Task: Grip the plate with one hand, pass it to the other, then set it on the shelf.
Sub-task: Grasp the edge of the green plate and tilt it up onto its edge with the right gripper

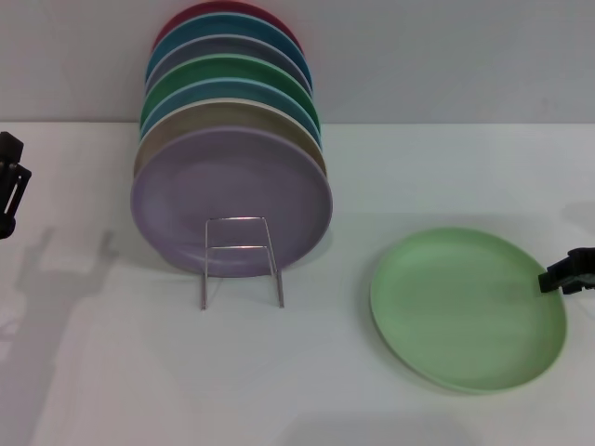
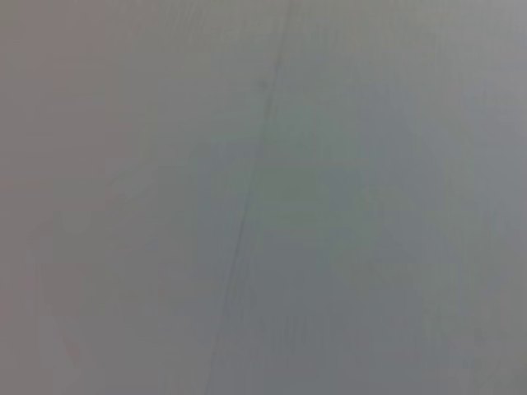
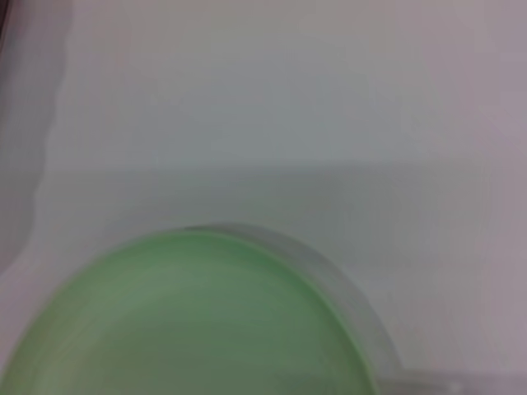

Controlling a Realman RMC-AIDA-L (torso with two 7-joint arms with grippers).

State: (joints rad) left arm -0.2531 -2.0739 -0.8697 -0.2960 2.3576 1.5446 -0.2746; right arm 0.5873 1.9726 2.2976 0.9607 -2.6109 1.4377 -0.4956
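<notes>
head view: right gripper (image 1: 561, 276) at plate (image 1: 465, 311) rim; grip state unclear

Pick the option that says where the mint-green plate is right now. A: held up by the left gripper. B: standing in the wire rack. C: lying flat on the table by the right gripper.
C: the mint-green plate lies flat on the table, the right gripper at its edge.

Plate (image 1: 468, 321) right of shelf (image 1: 242, 260)
</notes>
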